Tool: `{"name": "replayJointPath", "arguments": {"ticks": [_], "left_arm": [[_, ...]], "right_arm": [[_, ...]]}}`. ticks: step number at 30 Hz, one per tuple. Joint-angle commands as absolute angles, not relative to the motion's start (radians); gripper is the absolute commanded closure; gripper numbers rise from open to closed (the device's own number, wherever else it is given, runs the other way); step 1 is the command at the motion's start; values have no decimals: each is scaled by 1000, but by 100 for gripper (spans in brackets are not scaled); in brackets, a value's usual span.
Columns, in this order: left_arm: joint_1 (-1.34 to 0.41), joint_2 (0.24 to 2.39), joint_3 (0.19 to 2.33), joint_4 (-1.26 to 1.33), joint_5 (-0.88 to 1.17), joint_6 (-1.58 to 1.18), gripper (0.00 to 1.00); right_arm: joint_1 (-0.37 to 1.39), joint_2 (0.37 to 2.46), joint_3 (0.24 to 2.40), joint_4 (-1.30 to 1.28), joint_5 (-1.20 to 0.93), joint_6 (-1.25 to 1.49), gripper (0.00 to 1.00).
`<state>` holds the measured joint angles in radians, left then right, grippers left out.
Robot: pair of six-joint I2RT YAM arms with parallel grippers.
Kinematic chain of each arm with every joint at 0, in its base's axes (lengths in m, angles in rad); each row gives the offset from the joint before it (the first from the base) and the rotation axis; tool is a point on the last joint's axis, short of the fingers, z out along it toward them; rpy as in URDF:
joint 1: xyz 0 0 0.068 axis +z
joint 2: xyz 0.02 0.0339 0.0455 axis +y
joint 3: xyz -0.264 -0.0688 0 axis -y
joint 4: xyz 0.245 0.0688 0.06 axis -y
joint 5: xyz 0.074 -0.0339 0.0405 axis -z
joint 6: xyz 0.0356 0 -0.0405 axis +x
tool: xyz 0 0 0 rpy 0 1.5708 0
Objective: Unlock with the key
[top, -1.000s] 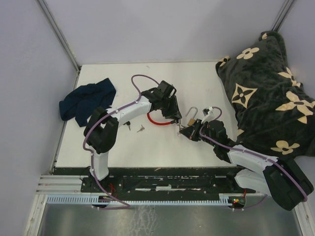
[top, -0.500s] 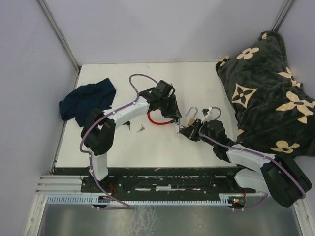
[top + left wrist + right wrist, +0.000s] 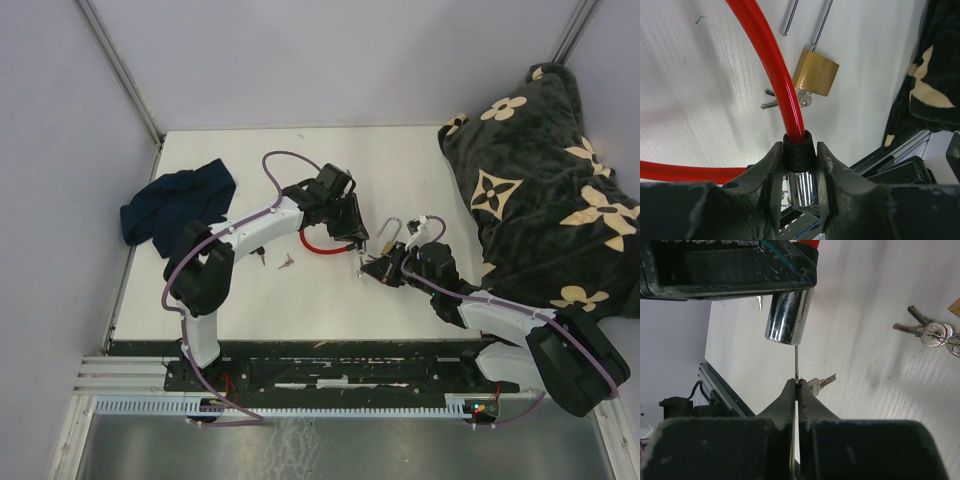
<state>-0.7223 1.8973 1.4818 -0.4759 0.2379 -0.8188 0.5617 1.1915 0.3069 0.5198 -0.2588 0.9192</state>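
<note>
**Left gripper** (image 3: 799,151): clenched on the cable lock (image 3: 771,55), fingers (image 3: 775,165) pinching its black collar (image 3: 799,142) from both sides. It is held above the table (image 3: 250,300), near the middle.

**Cable lock**: a red cable looping back across the table. A chrome cylinder (image 3: 787,315) projects from the collar past the fingers, and its end faces the right gripper.

**Right gripper** (image 3: 797,390): closed tight, grasping a key (image 3: 796,362) by its head. The blade is seen edge-on and stands straight towards the cylinder. Its tip meets the cylinder's end face; whether it has gone in cannot be told.

**Padlock** (image 3: 816,73): brass with a steel shackle, lying flat on the table just beside the cable.

**Spare key** (image 3: 821,383): lying on the table behind the right fingers.

**Key bunch** (image 3: 932,334): several keys on a ring, lying well apart from the cylinder.

**Cloth** (image 3: 175,205): dark blue and crumpled, at the table's left edge.

**Blanket** (image 3: 540,170): dark with pale flower motifs, heaped at the right side.
</note>
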Motion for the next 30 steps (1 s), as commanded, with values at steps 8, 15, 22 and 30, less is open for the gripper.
{"name": "replayJointPath", "arguments": {"ticks": [8,15,22,30], "left_arm": [[-726,1844,1472,-424,235,-845,97],[-726,1830,1467,-424,232,-845,97],[-726,1828,1473,-425,225,-845,97],[-725,1825,1471,-424,229,-844,97]], "right_arm": [[559,1123,338,539,-236,896,98],[560,1120,336,525,-219,900,98],[559,1108,327,509,-209,904,98],[560,1102,330,510,-203,904,98]]}}
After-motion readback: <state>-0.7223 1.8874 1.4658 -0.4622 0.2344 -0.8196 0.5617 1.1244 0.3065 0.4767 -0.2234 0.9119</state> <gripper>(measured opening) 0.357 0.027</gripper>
